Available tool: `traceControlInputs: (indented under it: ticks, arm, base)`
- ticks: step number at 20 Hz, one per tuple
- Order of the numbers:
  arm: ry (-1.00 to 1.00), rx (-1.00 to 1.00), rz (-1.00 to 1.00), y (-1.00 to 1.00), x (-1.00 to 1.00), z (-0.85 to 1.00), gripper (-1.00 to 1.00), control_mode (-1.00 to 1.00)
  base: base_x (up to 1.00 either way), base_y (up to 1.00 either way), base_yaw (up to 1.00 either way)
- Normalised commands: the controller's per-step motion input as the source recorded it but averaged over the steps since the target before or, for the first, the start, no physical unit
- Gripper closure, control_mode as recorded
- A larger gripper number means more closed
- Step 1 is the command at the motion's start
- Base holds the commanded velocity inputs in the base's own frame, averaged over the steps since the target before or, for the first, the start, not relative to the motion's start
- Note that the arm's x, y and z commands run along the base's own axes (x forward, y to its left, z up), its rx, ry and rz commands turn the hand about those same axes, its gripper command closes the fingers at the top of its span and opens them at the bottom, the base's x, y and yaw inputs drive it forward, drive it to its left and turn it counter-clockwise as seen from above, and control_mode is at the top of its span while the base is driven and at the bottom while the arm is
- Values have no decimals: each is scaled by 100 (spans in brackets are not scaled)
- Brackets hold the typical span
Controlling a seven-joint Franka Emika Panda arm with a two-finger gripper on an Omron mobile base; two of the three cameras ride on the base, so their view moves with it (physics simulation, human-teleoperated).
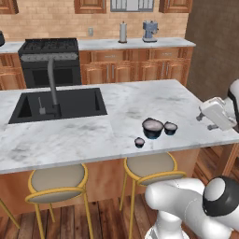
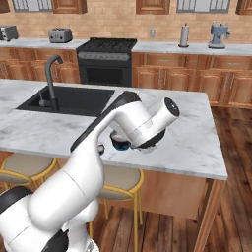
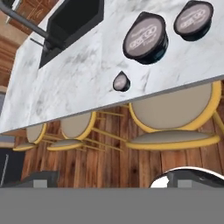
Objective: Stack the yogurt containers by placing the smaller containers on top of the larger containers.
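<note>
Gripper (image 3: 109, 179) jaws wide, holding nothing, touching nothing; fingertips at hand view bottom, off counter, above stools (image 3: 175, 118) and wood floor. We see counter edge (image 3: 131, 99) crossing mid-frame. Smallest cup (image 3: 121, 82) centre, just inside edge. Big tub (image 3: 146, 37) upper right; second cup (image 3: 194, 19) beside it, top right corner. Sink (image 3: 72, 26) upper left, bare marble between.

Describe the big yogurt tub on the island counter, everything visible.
The big tub is round, squat and dark navy-black, with a flat pale pinkish lid bearing whitish lettering too blurred to read. It stands upright on the marble counter near the front edge, nothing stacked on it. One small cup sits close beside it, another stands apart nearer the edge.
</note>
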Motion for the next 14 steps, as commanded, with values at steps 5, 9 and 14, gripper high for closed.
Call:
traceControlInputs:
  ticks: [5,9,14]
  arm:
    - [0,6,0,0,11,-22,-100,-100]
    - [0,5,0,0,15,-20,-100,-100]
    - [0,5,0,0,22,-17,-100,-100]
  base:
    - [0,0,0]
    - [0,0,0]
    - [0,0,0]
